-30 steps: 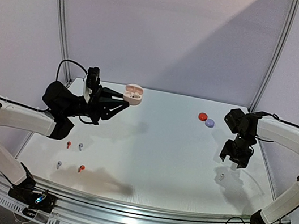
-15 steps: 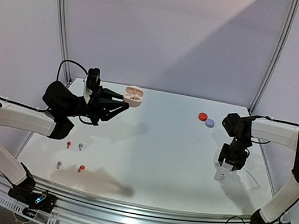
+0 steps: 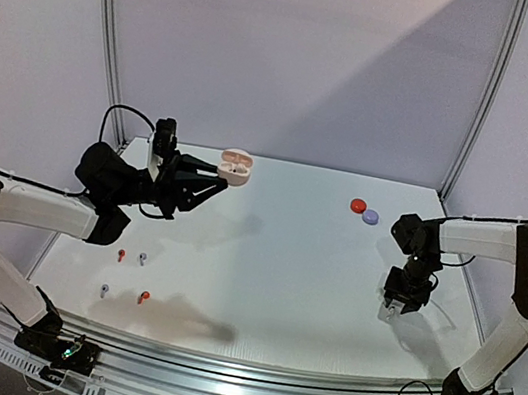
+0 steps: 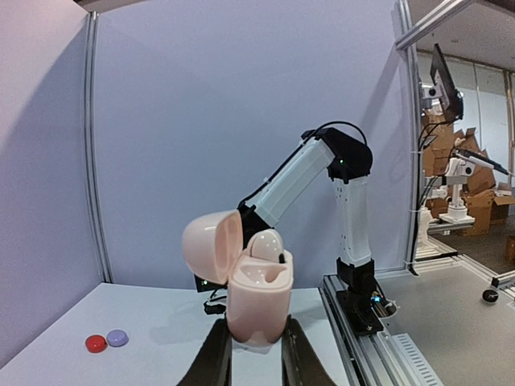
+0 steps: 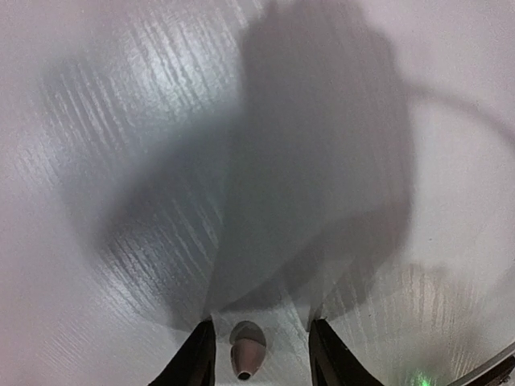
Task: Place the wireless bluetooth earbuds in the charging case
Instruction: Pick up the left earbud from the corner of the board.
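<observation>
Tabletop (image 5: 121, 161) white, finely ridged under earbud (image 5: 245, 354); walls (image 3: 297, 61) seemingly pale lavender.

The white table (image 3: 274, 260) is bearing two red earbuds (image 3: 121, 254) and two lavender earbuds (image 3: 142, 257) lying front-left, a white earbud (image 5: 245, 352) at right, and a red case (image 3: 358, 205) just beside a lavender case (image 3: 371, 217) far right.

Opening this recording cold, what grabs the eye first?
The left gripper holds an open pink case up in the air over the table's far left. Opposite, the right gripper is down at the surface, its fingers either side of a tiny pale earbud. A red disc and a lavender disc sit far right.
</observation>
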Available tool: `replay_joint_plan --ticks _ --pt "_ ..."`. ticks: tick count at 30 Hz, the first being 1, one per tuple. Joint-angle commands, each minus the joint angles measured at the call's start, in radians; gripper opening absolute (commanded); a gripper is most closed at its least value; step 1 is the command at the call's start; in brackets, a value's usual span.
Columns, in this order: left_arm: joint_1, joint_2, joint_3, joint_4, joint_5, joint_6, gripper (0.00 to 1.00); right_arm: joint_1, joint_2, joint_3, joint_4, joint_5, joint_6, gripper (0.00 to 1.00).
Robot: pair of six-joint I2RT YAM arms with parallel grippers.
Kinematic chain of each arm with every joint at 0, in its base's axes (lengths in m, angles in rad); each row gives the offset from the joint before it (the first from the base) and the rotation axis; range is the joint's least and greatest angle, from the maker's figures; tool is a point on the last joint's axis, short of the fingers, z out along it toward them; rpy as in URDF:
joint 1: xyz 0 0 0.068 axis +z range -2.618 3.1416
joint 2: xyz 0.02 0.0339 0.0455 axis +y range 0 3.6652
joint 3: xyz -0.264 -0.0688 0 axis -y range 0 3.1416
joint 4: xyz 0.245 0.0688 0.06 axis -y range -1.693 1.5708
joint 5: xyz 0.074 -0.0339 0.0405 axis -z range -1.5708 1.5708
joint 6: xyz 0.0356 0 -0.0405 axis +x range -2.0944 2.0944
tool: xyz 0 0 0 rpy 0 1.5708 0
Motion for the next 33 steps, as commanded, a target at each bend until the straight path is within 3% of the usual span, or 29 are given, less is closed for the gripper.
replay_joint_plan --ticks 1,14,24,33 --pt "0.015 -0.003 0.018 -0.017 -0.008 0.014 0.00 -0.005 0.021 -0.019 0.026 -0.027 -0.004 0.37" --pt "0.020 -0.005 0.012 -0.022 -0.020 0.027 0.00 -0.005 0.020 -0.018 0.011 -0.034 -0.013 0.19" --pt "0.022 -0.005 0.009 -0.027 -0.029 0.041 0.00 -0.004 0.019 0.000 -0.019 -0.041 -0.014 0.17" --pt "0.023 -0.006 0.005 -0.028 -0.033 0.048 0.00 -0.006 0.019 0.013 -0.018 -0.051 -0.014 0.06"
